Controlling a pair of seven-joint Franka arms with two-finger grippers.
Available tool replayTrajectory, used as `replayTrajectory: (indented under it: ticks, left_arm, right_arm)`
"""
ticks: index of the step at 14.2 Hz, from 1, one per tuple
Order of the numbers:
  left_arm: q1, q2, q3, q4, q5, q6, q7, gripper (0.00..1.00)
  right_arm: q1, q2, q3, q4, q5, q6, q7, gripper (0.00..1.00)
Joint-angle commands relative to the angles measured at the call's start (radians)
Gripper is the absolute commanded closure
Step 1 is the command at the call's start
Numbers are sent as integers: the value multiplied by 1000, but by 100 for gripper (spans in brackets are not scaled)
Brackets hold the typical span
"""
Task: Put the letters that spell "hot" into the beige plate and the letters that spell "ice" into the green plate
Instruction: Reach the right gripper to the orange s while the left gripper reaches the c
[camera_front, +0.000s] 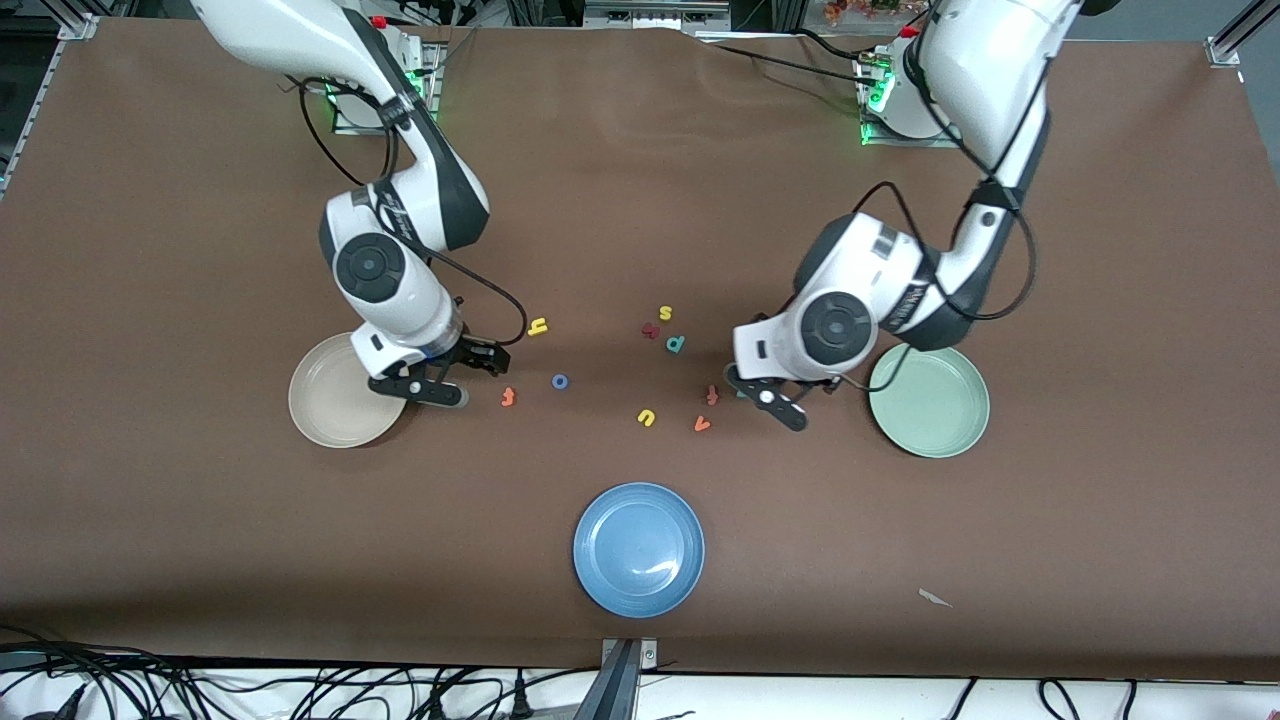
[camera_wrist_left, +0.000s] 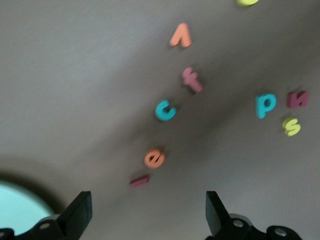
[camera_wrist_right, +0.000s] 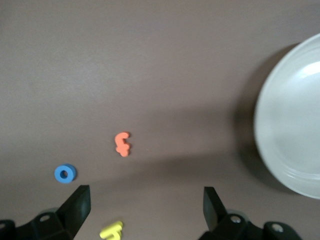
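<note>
Front view shows us the beige plate (camera_front: 335, 405) toward the right arm's end of the table and the green plate (camera_front: 930, 402) toward the left arm's end, both bare. We see the right gripper (camera_front: 455, 375) just beside the beige plate, well above the table, jaws apart and holding nothing; the orange t (camera_front: 509, 397), blue o (camera_front: 560, 381) and yellow h (camera_front: 538, 326) lie near it on the cloth. We find the left gripper (camera_front: 775, 392) beside the green plate, jaws likewise wide and bare. Its wrist camera gives us the teal c (camera_wrist_left: 165, 110), orange e (camera_wrist_left: 154, 158) and dark red i (camera_wrist_left: 139, 181) in a loose row on the table. A blue plate (camera_front: 639, 549) sits nearest the camera.
</note>
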Motion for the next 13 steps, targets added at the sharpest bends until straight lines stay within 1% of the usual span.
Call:
replayTrajectory:
  ticks: [1,5,7,8,10,11,12,13]
  left_arm:
    - [-22,33,13,28,-7,50,20,0]
    - [-38,99,13,28,-3,181,22,0]
    - [-38,108,13,28,0,200,37,0]
    - [-36,117,14,28,12,215,87,0]
    - [-38,133,14,14,18,255,167,1]
    - [-38,136,14,2,18,278,192,2]
    - [-39,142,14,-5,18,291,213,8]
    - [-42,153,14,-3,18,292,236,12]
  right_arm:
    - [-2,49,9,14,29,55,3,0]
    - [-3,134,14,78,29,71,0,0]
    - [-3,171,15,109,29,71,-1,1]
    - [-3,195,15,135,29,74,-1,1]
    - [-3,215,28,147,30,78,-1,4]
    - [-6,226,35,152,30,86,-1,5]
    - [-6,232,35,153,29,88,-3,6]
    - [-6,235,37,153,29,88,-1,8]
